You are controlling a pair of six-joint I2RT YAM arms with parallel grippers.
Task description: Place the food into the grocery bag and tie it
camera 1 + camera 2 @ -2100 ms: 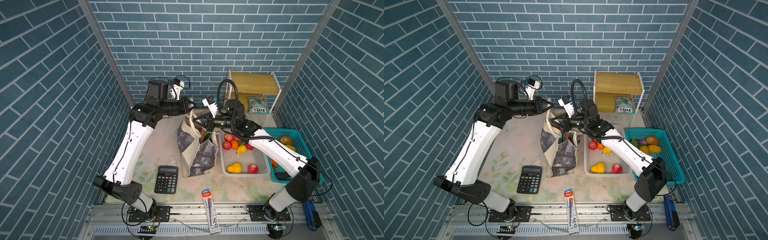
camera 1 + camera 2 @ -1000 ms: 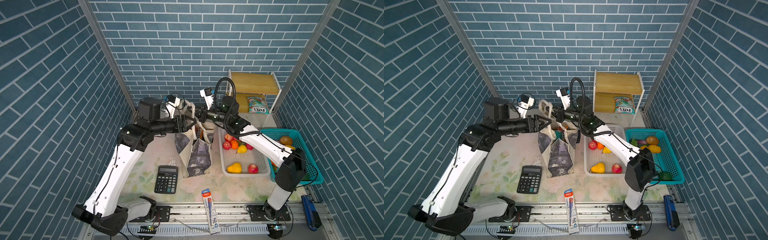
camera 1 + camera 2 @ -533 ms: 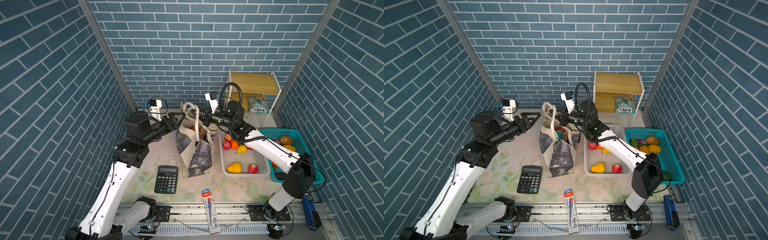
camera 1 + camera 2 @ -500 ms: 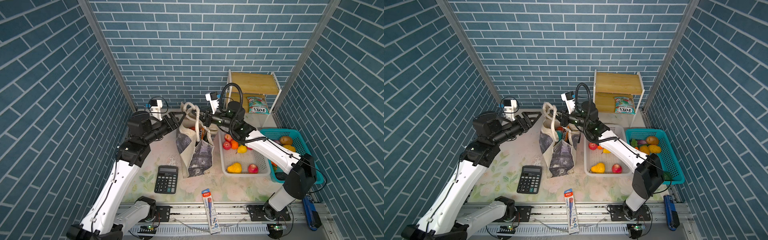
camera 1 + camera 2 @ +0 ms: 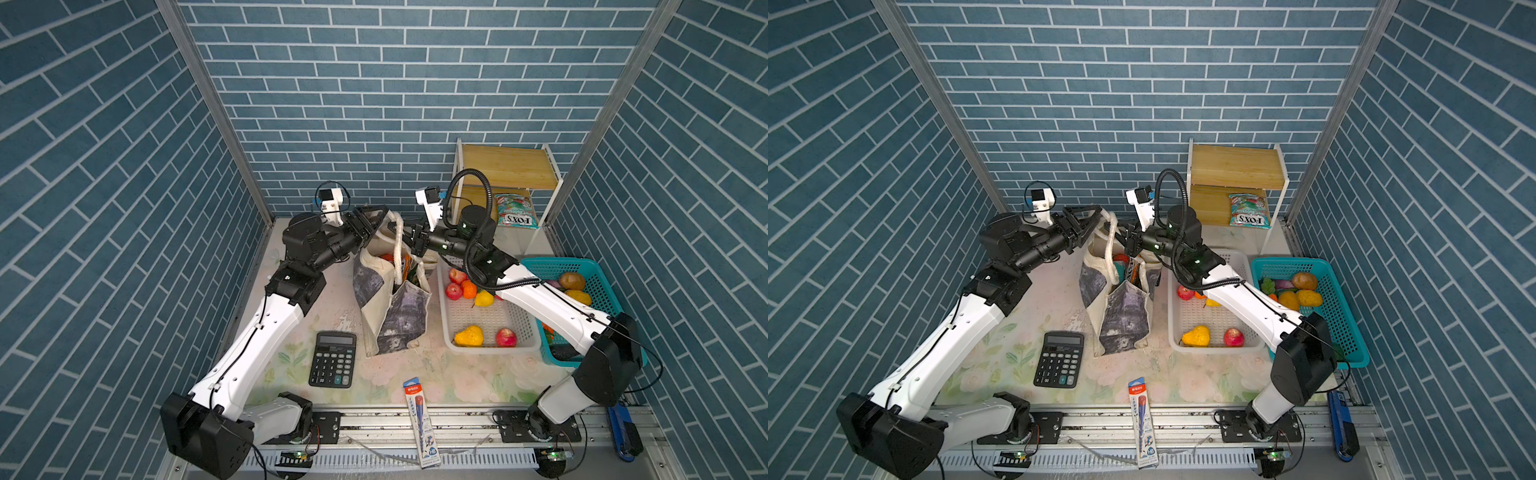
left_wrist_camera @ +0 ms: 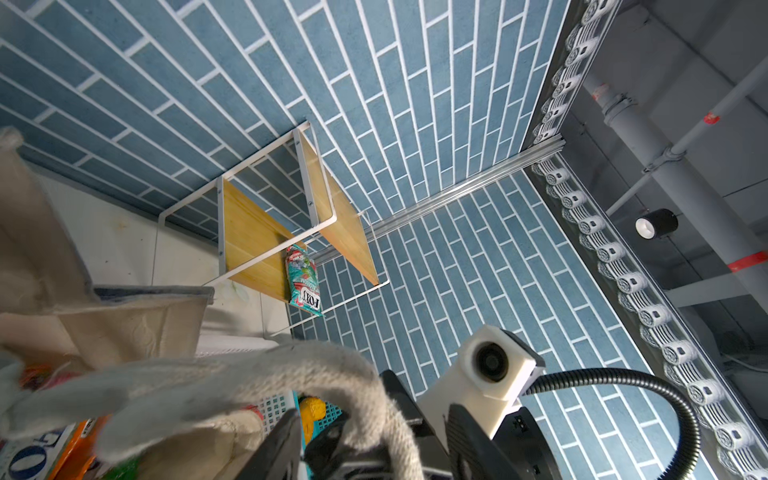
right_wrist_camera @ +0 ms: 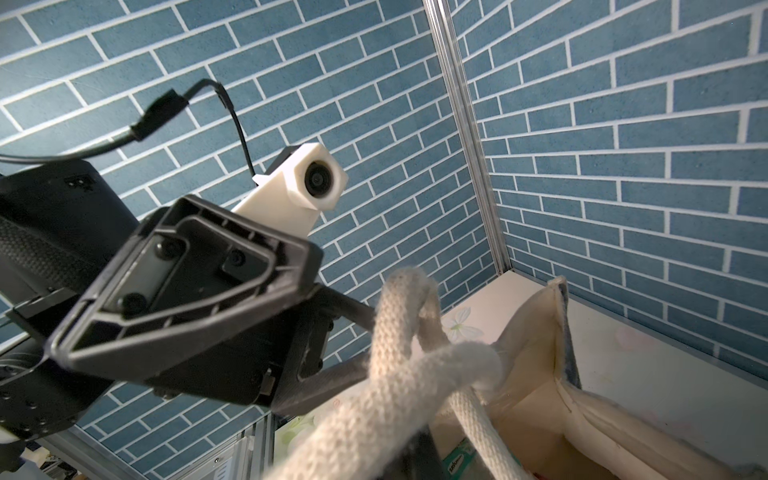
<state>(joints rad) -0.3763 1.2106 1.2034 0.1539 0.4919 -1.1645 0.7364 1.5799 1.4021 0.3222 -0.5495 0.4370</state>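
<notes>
In both top views the grocery bag (image 5: 395,316) is seen standing upright on the flower-printed worktop (image 5: 291,361), between a black calculator (image 5: 334,359) and a white perforated basket (image 5: 444,316). Its cream rope handles (image 5: 398,241) are raised above the open mouth, with both arms meeting there.

The right wrist view shows the handles' coarse woven strands crossed over one another. It also shows the left end effector (image 7: 365,338) with its fingers (image 7: 345,307) apart at the strap loop. Whether the loop is pinched cannot be told. The right end effector (image 5: 409,237) is clenched on the handles, whose rope runs down to it in that same view.

The left wrist view alone reveals glossy candy packets (image 6: 45,451) inside the bag, orange and white among them. An orange packet edge is glimpsed at the mouth from above. The bag is stiff canvas, cream inside with grey-purple printed panels outside.

Red apples, an orange and yellow fruit are held in the white basket. Brown, yellow and purple produce is held in a teal mesh basket (image 5: 602,291) beside it. One teal packet (image 5: 513,210) lies on the lower board of a wooden shelf (image 5: 507,166) with a white wire frame. A blue pencil pack (image 5: 419,419) lies at the front edge.
</notes>
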